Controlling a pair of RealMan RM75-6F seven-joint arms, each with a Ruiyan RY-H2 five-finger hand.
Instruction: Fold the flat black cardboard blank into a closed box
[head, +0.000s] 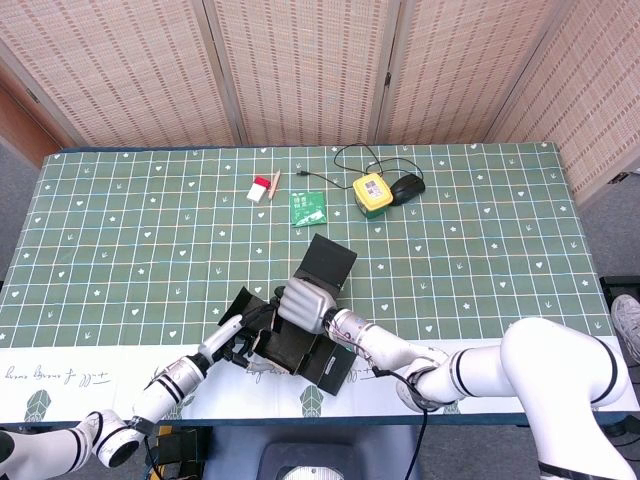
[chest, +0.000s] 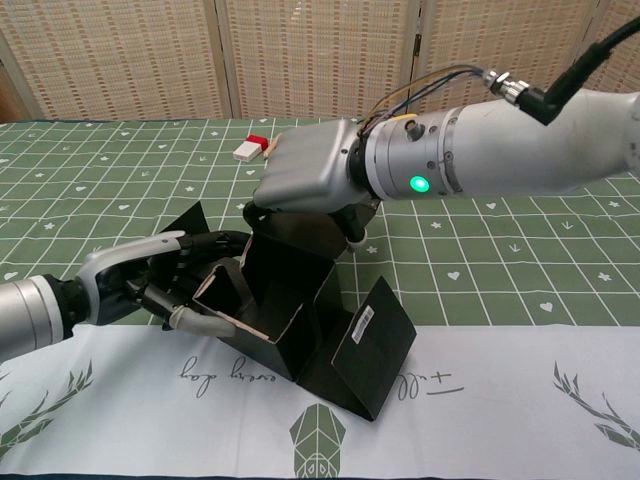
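The black cardboard box (chest: 285, 300) is half formed and stands open-topped at the table's near edge, also seen from above as the box (head: 295, 343). Its tall rear lid panel (head: 329, 263) rises behind it. A front flap (chest: 372, 347) with a barcode label slopes down to the right. My right hand (chest: 308, 180) sits over the rear wall from above, fingers gripping its top edge; from the head camera this hand (head: 305, 303) covers the box's middle. My left hand (chest: 150, 285) holds the box's left wall, dark fingers curled round it.
At the back lie a red and white small box (head: 264, 187), a green packet (head: 308, 208), a yellow device (head: 371, 193) with a cable, and a black mouse (head: 407, 186). A white printed cloth strip (chest: 480, 400) runs along the front of the green tablecloth (head: 120, 230).
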